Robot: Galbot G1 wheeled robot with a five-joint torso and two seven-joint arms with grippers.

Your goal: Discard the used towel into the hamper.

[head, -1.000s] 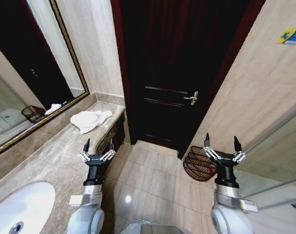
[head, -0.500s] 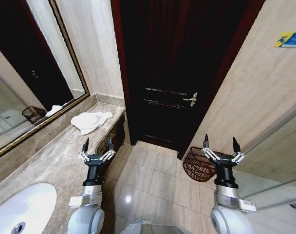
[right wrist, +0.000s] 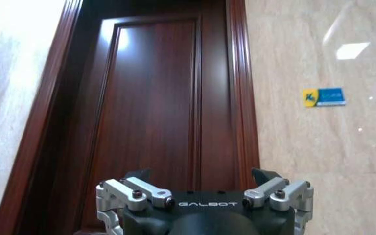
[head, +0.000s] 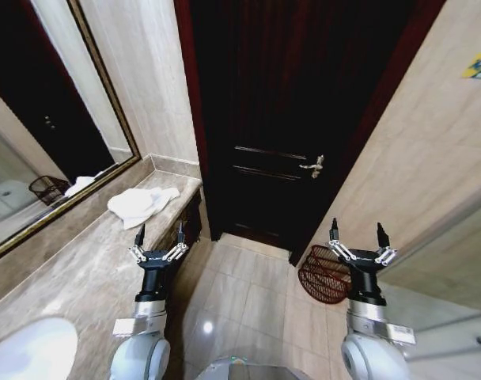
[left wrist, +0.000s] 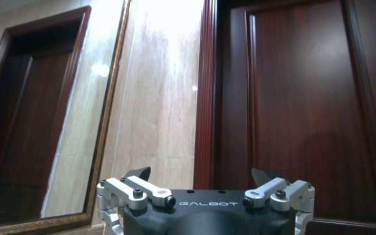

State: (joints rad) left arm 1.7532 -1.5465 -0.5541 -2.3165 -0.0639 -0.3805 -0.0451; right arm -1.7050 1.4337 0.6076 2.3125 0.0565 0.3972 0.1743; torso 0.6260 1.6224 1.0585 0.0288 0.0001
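A crumpled white towel (head: pixel 142 205) lies on the marble counter (head: pixel 82 277) at its far end, near the door. The hamper (head: pixel 324 275), a dark reddish-brown wire basket, stands on the floor at the right, against the wall beside the door. My left gripper (head: pixel 159 235) is held upright and open above the counter's front edge, short of the towel, with nothing in it. At the right, my right gripper (head: pixel 356 230) is open too and points up, just in front of the hamper. Both grippers (left wrist: pixel 201 175) (right wrist: pixel 201 175) face the dark door in the wrist views.
A dark wooden door (head: pixel 288 134) with a metal handle (head: pixel 313 165) fills the wall ahead. A framed mirror (head: pixel 43 134) hangs over the counter, and a white sink (head: pixel 27 352) sits at its near end. Glossy tiled floor (head: pixel 248 293) lies between counter and right wall.
The whole head view has shifted: the door and towel sit a little lower and left, and less of the sink shows. Both grippers keep the same open, upright pose.
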